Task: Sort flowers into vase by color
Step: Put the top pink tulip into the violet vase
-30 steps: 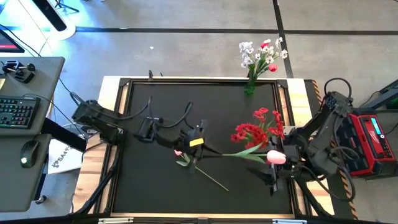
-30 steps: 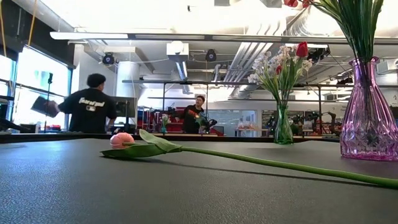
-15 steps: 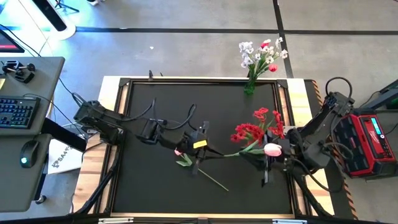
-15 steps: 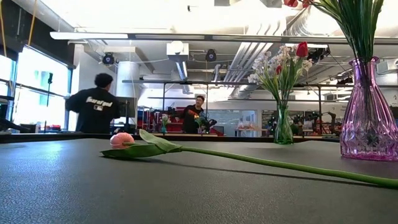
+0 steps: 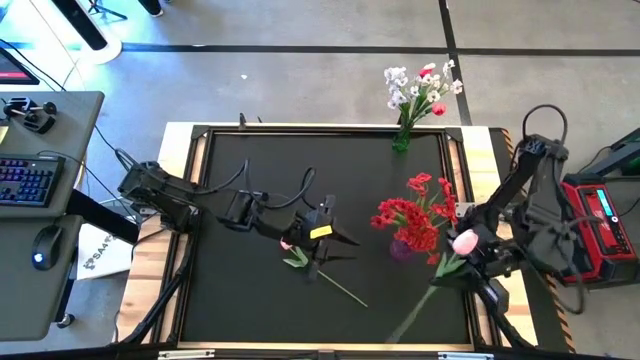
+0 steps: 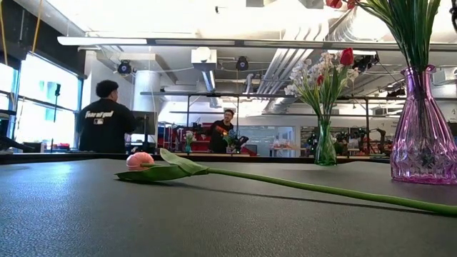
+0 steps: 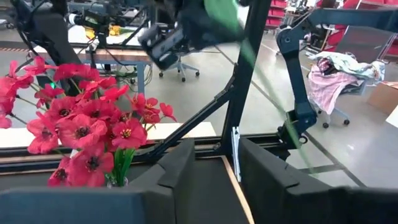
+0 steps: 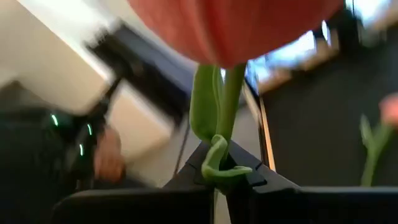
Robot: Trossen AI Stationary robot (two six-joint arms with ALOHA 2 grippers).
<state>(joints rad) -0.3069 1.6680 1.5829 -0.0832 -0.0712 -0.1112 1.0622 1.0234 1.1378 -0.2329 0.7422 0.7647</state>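
A pink tulip [image 5: 464, 241] is held off the table near its right edge, with my right gripper [image 5: 472, 258] shut on it. Its stem [image 5: 412, 312] slants toward the near edge. My left gripper [image 5: 345, 248] hovers open over the table's middle, with nothing between its fingers [image 7: 186, 168]. Below it a second pink tulip [image 5: 291, 246] lies flat on the black table [image 5: 250, 160]; the low view shows its bloom [image 6: 141, 160] and leaf on the surface. Red blossoms [image 5: 408, 215] stand in a purple vase [image 6: 423, 135]. White-lavender sprigs [image 5: 420, 88] stand in a green vase [image 5: 401, 140] at the far edge. My right gripper pinches the tulip's stem just under the bloom [image 8: 222, 158] between its two fingers, beside a small curled leaf. The fingers lie across the stem. The tulip is lifted clear of the table, bloom at the gripper and stem trailing toward the near edge.
The purple vase with red flowers [image 7: 81, 124] stands just left of my right gripper. A desk with keyboard and mouse [image 5: 30, 180] is beyond the table's left edge. A red box [image 5: 600, 225] sits to the right. People stand in the room behind [image 6: 106, 118].
My right gripper has shut on the tulip's stem under the bloom and drawn back toward the table's right edge, rolling as it went. The stem has left my left gripper and swung from pointing left to pointing toward the near edge. My left gripper has opened and stayed in place.
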